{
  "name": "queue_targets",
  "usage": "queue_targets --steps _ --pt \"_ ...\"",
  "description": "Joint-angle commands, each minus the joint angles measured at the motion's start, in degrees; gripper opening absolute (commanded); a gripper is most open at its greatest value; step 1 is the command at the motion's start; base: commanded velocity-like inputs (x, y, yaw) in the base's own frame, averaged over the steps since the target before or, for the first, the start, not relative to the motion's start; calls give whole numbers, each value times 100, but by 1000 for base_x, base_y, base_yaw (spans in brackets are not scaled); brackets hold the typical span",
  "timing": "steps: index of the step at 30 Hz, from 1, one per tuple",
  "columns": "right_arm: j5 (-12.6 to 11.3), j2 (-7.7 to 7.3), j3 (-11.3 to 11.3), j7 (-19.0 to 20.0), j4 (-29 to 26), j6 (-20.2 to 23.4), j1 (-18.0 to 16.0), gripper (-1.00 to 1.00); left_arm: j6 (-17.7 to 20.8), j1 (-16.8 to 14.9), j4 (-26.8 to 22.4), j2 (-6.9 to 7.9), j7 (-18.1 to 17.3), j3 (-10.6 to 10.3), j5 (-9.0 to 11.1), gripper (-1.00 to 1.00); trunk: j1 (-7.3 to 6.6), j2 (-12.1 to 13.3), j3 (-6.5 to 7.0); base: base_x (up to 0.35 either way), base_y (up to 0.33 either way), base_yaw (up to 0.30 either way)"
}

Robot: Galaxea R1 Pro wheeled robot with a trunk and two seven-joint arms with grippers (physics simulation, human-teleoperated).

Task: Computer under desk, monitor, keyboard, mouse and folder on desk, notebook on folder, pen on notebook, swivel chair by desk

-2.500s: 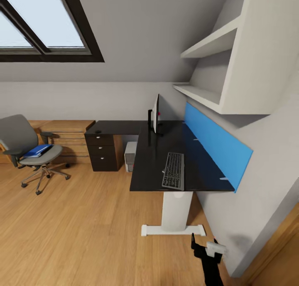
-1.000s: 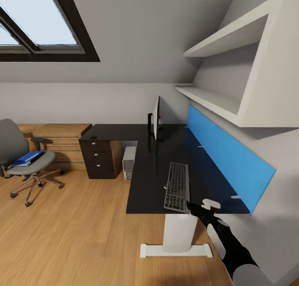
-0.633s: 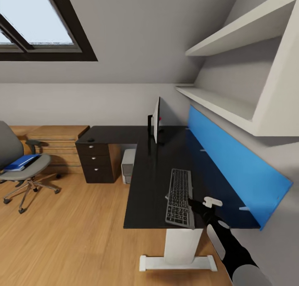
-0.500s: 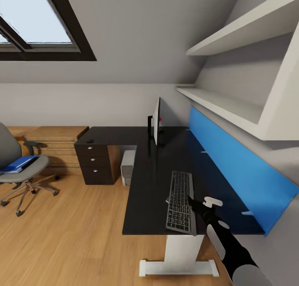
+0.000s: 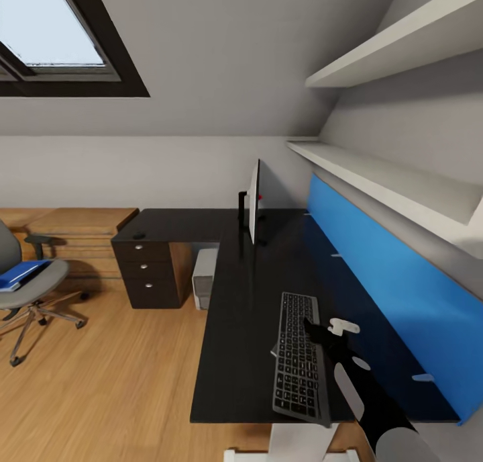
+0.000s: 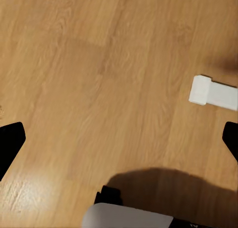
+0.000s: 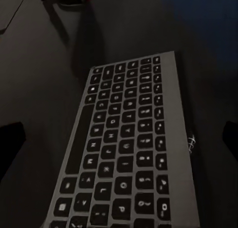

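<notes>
While the right gripper [image 5: 320, 332] hangs spread wide above the keyboard [image 5: 298, 354], the left gripper [image 6: 119, 138] gapes over floor [image 6: 99, 64].

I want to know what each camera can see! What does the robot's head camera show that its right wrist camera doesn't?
Head view alone: the monitor standing on the desk, the computer underneath it, the blue folder on the swivel chair, a small dark mouse over the drawers, and the right gripper above the desk. Right wrist view alone: the single keys up close, and the tips of the fingers wide apart. Both: the keyboard on the black desk.
</notes>
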Motion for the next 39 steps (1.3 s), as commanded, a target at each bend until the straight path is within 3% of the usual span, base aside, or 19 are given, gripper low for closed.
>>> queue_targets --steps 1,4,6,10,17,18,22,23,24,27,29,30,32,34,39 --pt "-58 0 0 12 12 -2 -3 100 -21 -4 -2 15 1 16 89 100 3 -5 -7 195 0 0" --pt "-48 0 12 7 96 -14 -3 100 -24 -4 -112 43 0 201 194 100 3 -5 -7 101 0 0" --pt "59 4 15 3 212 -19 -3 100 -16 0 -439 74 0 391 244 100 3 -5 -7 33 0 0" --pt "266 7 15 -6 274 -21 -3 100 -6 4 -700 102 2 483 263 100 3 -5 -7 14 0 0" --pt "356 15 21 -12 292 -17 -3 100 188 5 -1294 136 43 715 263 100 69 -125 -61 3 0 0" --pt "374 17 24 -13 295 -14 -3 100 1521 5 -2690 170 355 1184 247 100 91 -165 -79 0 0 0" --pt "383 17 20 -14 296 -14 -3 100 2792 5 -3849 168 891 1343 251 100 179 -326 -151 0 0 0" --pt "386 15 18 -14 296 -13 -3 100 3587 5 -4639 153 1399 1417 262 100 201 -366 -169 0 0 0" --pt "387 13 17 -14 298 -13 -3 100 3937 5 -5105 132 1722 1446 281 100 223 -406 -187 0 0 0" --pt "388 11 12 -18 301 -13 -3 100 4247 5 -5789 57 2134 1466 350 100 289 -526 -241 0 0 0" --pt "388 5 6 -20 303 -13 -3 100 4413 5 -6408 -92 2470 1469 432 100 333 -607 -277 0 0 0" --pt "386 -5 0 -22 303 -13 -3 100 4497 5 -6841 -293 2765 1463 475 100 355 -647 -295 0 0 0" --pt "384 -11 -4 -22 300 -13 -3 100 4522 5 -7013 -433 2925 1459 490 100 398 -727 -330 0 0 0" --pt "384 -22 -8 -22 302 -7 -3 100 4528 5 -7045 -679 3139 1450 502 100 442 -807 -366 0 0 0" --pt "387 -27 -10 -36 321 1 -3 100 4378 5 -6693 -731 3213 1277 450 100 552 -1008 -456 0 0 0"
